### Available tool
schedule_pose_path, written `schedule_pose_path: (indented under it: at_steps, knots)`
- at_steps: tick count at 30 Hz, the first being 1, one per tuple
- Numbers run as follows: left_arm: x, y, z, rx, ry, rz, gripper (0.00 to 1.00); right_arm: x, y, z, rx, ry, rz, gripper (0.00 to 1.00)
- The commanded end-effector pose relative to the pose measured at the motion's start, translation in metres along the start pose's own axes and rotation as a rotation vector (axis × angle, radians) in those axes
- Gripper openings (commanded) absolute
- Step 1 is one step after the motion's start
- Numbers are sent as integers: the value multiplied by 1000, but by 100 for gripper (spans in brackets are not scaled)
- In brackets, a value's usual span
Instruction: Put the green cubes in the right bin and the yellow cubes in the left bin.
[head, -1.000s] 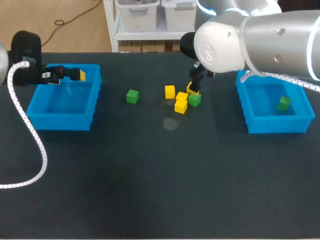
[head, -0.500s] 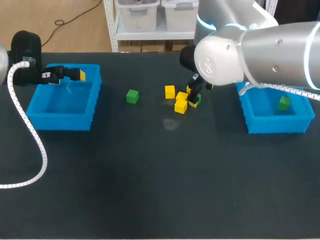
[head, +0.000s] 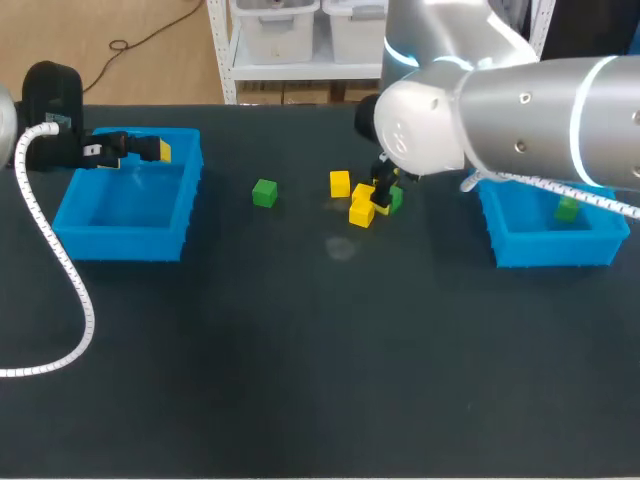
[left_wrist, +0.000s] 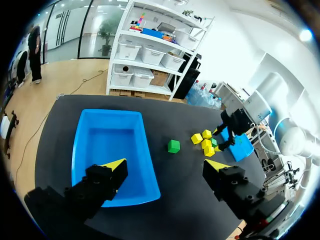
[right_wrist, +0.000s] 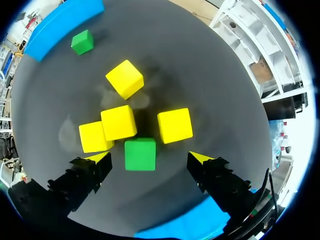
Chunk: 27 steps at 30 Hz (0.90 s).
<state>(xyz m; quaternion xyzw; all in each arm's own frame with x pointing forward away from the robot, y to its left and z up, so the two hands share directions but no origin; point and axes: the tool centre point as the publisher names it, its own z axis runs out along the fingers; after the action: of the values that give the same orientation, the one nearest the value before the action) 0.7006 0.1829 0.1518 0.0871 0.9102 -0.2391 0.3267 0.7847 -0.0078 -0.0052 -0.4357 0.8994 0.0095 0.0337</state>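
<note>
— What sits nearest us?

— Two open blue plastic bins on the black table (head: 300, 350). They are the left bin (head: 70, 225) and the right bin (head: 545, 252), which has a small green cube (head: 567, 208) lying in it.

— And the piece to be picked?

— Just beyond, mid-table. The right gripper (right_wrist: 149, 157) is low over a cluster with its yellow-tipped fingers apart. The middle green cube (right_wrist: 140, 154) sits between them, and neither pad visibly touches it.

— Crowded?

— Yes. A yellow cube (right_wrist: 118, 122) sits just ahead, close to its corner. Another yellow cube (right_wrist: 92, 136) lies ahead of one finger and a third yellow cube (right_wrist: 175, 125) ahead of the other. A fourth yellow cube (right_wrist: 125, 78) stands a little apart, farther ahead.

— How will it handle?

— I judge it light and rigid, with smooth flat faces that may slip under a skewed pinch. I would take it on two opposite faces, centred. The fingers should go down in the free gaps so the yellow neighbours aren't nudged.

— Anything else?

— A lone green cube (head: 264, 192) lies left of the cluster. At the far edge of the left bin hangs the left gripper (left_wrist: 166, 167), its fingers spread wide with nothing between them.

— Any labels or writing?

— I can read none on the cubes, the bins or the table.
</note>
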Motion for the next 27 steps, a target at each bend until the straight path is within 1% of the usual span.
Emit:
schedule_pose_path:
  at_steps: [1, 14, 15, 16, 17, 19, 27]
  knots:
    - [2, 2, 0, 7, -6, 2, 100, -10, -6, 6, -12, 14, 4, 100]
    - [2, 2, 0, 7, -6, 2, 100, -15, -6, 15, -18, -4, 70, 100]
    - [2, 2, 0, 7, -6, 2, 100, -15, -6, 15, -16, -7, 73, 78]
    - [2, 2, 0, 7, -6, 2, 100, -15, -6, 15, -17, -11, 81, 42]
    - [2, 2, 0, 7, -6, 2, 100, -15, -5, 15, -16, -12, 86, 30]
    - [2, 2, 0, 7, -6, 2, 100, -15, -5, 15, -16, -15, 99, 0]
    - [2, 2, 0, 7, -6, 2, 100, -16, -6, 10, 0, -20, 105, 0]
